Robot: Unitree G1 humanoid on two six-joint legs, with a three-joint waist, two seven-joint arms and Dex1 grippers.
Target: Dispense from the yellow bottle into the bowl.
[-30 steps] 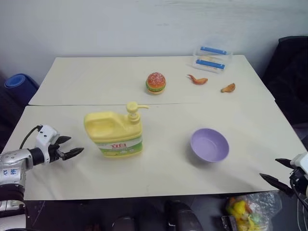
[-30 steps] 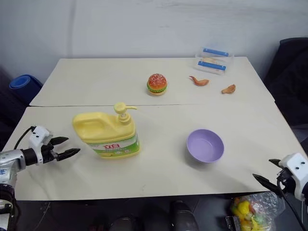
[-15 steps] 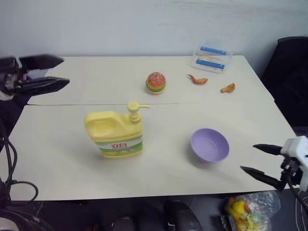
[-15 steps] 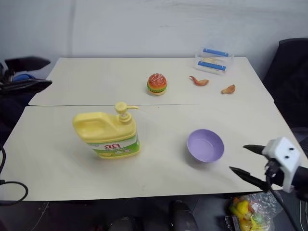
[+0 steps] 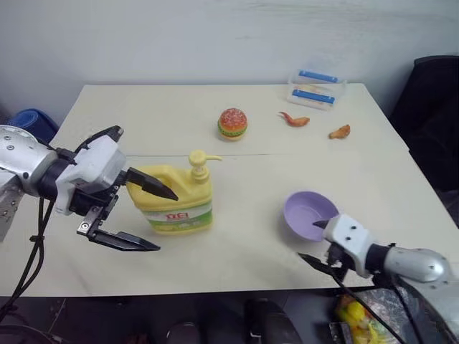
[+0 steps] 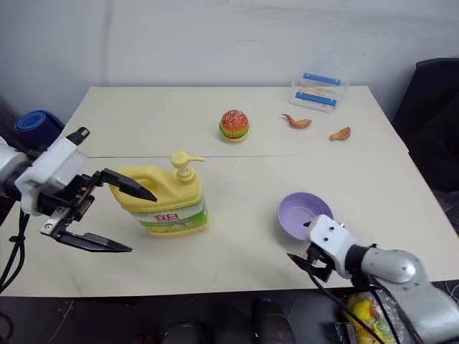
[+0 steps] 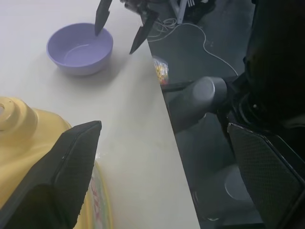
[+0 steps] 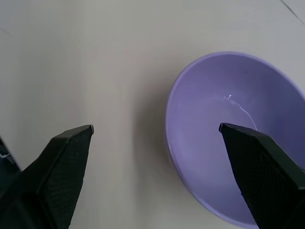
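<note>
At the left of the head view the left gripper (image 5: 140,218) hangs in front of the yellow bottle (image 5: 176,201), its two black fingers spread wide, one lying across the jug's handle end and the other lower, toward the near table edge. It grips nothing; whether the upper finger touches the plastic or merely overlaps it cannot be told. The bottle stands upright left of centre on the cream table (image 5: 237,179), pump spout aimed toward the right of the frame.

Further back, at upper centre, sit a toy hamburger (image 5: 232,123), then two small orange food pieces (image 5: 295,118) and a clear box with blue strips (image 5: 316,89) at upper right, all well apart from the work.

Right of centre the lavender bowl (image 5: 309,213) rests open side up, well apart from the bottle, so the spout does not hang over it. At the lower right the right gripper (image 5: 320,242) sits just beside the bowl's near rim, fingers wide apart and bare; its wrist view shows the bowl (image 8: 238,138) between them, not yet held.

Risks, as I judge them: the spout is far from the bowl, so pressing the pump now would put liquid on the table. A sideways push on the jug from the left fingers could slide or tip it. The light bowl lies near the table's front edge, so a clumsy closing of the right fingers on its rim could flip it or nudge it off
</note>
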